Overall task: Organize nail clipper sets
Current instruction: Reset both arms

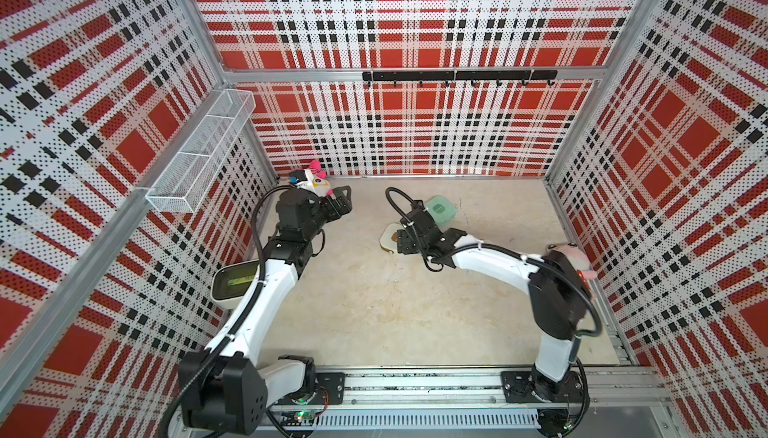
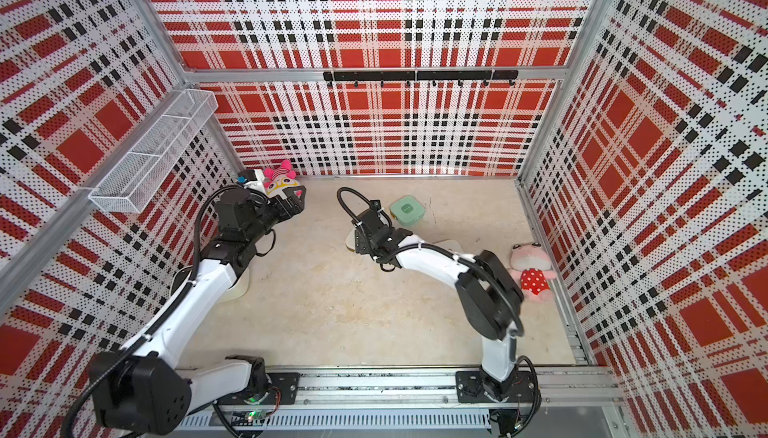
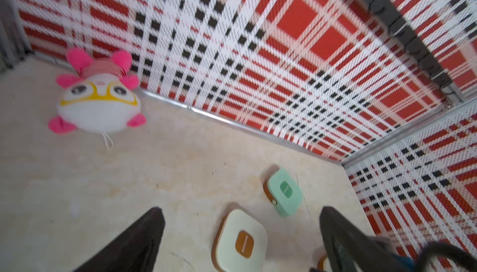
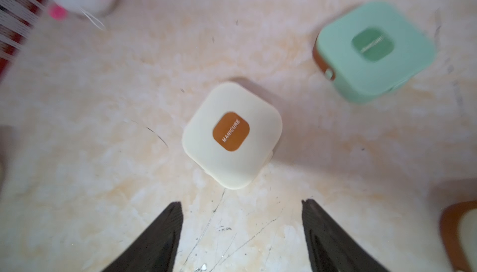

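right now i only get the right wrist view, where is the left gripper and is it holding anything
observer: the left gripper is open and empty, hovering near the white and pink toy at the back.
operator: anything else out there i can't see
observer: a large cream box with a green top sits beside the left arm.
operator: and over on my side
observer: a pink toy in a red dotted dress lies by the elbow of the right arm.
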Controlling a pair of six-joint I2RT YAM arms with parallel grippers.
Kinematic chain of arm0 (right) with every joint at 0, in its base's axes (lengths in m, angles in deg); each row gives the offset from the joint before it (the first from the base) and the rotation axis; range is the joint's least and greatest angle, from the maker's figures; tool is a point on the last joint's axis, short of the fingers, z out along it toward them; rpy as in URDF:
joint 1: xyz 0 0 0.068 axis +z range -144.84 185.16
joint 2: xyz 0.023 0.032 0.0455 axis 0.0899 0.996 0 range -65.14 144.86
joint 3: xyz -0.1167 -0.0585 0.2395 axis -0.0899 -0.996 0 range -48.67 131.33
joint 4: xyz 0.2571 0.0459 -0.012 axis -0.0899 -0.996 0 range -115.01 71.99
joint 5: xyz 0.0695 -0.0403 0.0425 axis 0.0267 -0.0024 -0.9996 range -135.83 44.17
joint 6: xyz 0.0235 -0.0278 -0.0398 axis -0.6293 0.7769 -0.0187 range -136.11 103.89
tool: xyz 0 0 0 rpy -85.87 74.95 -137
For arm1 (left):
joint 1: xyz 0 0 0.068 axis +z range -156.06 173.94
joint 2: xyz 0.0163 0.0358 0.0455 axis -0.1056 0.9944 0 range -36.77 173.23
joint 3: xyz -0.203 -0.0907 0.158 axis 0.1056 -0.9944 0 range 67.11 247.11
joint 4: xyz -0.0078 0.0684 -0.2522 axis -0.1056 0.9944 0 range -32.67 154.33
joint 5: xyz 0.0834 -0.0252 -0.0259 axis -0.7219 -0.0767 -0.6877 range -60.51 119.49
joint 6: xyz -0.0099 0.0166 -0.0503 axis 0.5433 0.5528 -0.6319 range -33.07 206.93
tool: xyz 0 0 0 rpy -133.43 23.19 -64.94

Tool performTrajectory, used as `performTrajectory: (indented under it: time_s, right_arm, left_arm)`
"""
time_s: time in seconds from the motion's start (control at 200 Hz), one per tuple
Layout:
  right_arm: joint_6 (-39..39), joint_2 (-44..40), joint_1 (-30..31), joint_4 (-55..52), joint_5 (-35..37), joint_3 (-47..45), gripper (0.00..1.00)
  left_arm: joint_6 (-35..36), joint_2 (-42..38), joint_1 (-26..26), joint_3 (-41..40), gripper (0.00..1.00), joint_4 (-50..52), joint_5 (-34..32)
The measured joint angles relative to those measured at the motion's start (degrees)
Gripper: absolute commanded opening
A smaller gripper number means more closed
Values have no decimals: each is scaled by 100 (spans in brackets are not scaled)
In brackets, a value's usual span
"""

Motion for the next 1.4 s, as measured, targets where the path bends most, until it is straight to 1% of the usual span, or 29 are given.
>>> performTrajectory:
  time_s: [0.04,0.075,0.125,0.195,0.235,0.296,0.361,0.451,0.516,0.596,0.671,0.731,0.817,0.907,0.997,1.092,1.237,1.398]
  right_arm:
    - [111,-505,7,85,208,-177,90]
    - [197,-931,4,175,446,-308,92]
    - [299,-1456,-7,302,817,-452,100]
    - [490,-2048,-48,472,1335,-627,100]
    - [704,-2326,-72,647,1569,-769,98]
    - [1154,-2691,-94,1078,1836,-1145,100]
    - [1663,-3016,-125,1486,1978,-1650,100]
    - [2111,-3294,-341,1845,1954,-2260,100]
    - [2186,-3386,-824,1982,1784,-2549,100]
    - [2236,-3501,-1711,2337,1550,-3047,100]
    - [2376,-3633,-2444,2859,1438,-3792,100]
    - [2514,-3654,-2769,3261,1416,-4413,100]
    - [2736,-3578,-2979,3679,1414,-5145,100]
    - [3003,-3427,-3136,4186,1405,-5707,100]
    - [3112,-3311,-3357,4614,1331,-6039,100]
    - [3222,-3265,-3501,5243,1279,-6369,100]
    - [3388,-3143,-3582,6019,1056,-6634,100]
    - [3517,-2839,-3803,6743,588,-6636,100]
  left_arm:
    - [131,-164,0,-50,98,-208,-177]
    - [264,-308,0,-105,98,-389,-330]
    - [439,-492,0,-186,98,-660,-501]
    - [691,-752,0,-452,98,-1255,-684]
    - [804,-955,-2,-796,98,-1766,-815]
    - [850,-1239,-4,-1412,98,-2533,-1054]
    - [835,-1357,0,-1908,98,-3101,-1283]
    - [894,-1130,-13,-2184,98,-3554,-1547]
    - [1001,-870,-59,-2387,98,-3840,-1845]
    - [1165,-476,-76,-2800,98,-4207,-2199]
    - [1447,4,-133,-3235,98,-4503,-2555]
    - [1670,398,-232,-3574,98,-4671,-2824]
    - [1908,804,-339,-3864,98,-4854,-3139]
    - [2057,1034,-356,-3790,98,-5003,-3279]
    - [2124,1121,-328,-3571,98,-5158,-3322]
    - [2142,1036,-317,-3560,98,-5305,-3329]
    - [2127,789,-221,-3733,98,-5327,-3309]
    - [2000,723,-76,-4221,98,-5580,-3211]
